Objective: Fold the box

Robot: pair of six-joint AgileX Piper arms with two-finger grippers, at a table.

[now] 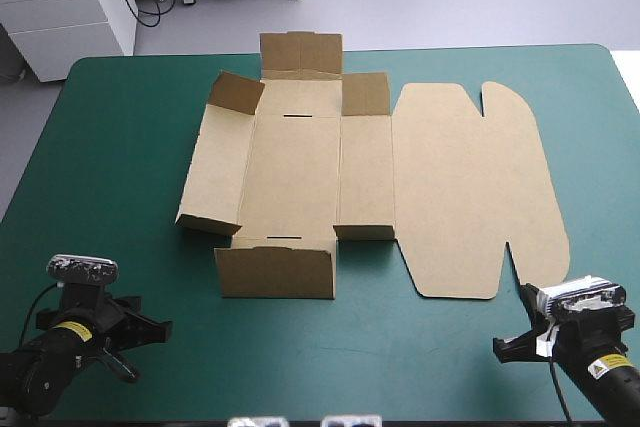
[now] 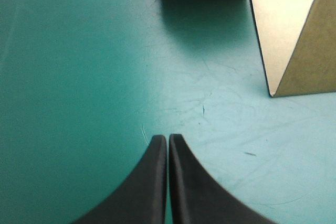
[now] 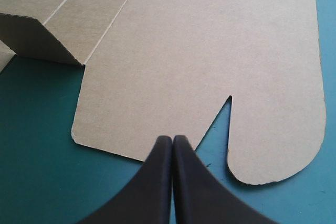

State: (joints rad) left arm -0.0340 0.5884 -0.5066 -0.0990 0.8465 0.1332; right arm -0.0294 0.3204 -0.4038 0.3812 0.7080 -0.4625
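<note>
Box [image 1: 300, 172] sits mid-table and mostly flat: near wall [image 1: 273, 270] and far wall [image 1: 300, 53] partly up, lid [image 1: 470, 187] flat to the right. Left gripper [image 2: 168, 138] is closed and empty, low over the cover [image 1: 120, 167] at near-left, short of the box's near-left corner. Right gripper [image 3: 173, 139] is closed and empty, just beside the lid's near edge by the notch. Folding looks barely begun. My suggestion: open the left gripper, take the left wall [image 1: 212, 172] mid-edge and fold along the crease. Meanwhile the right stays still, clear of the base.
</note>
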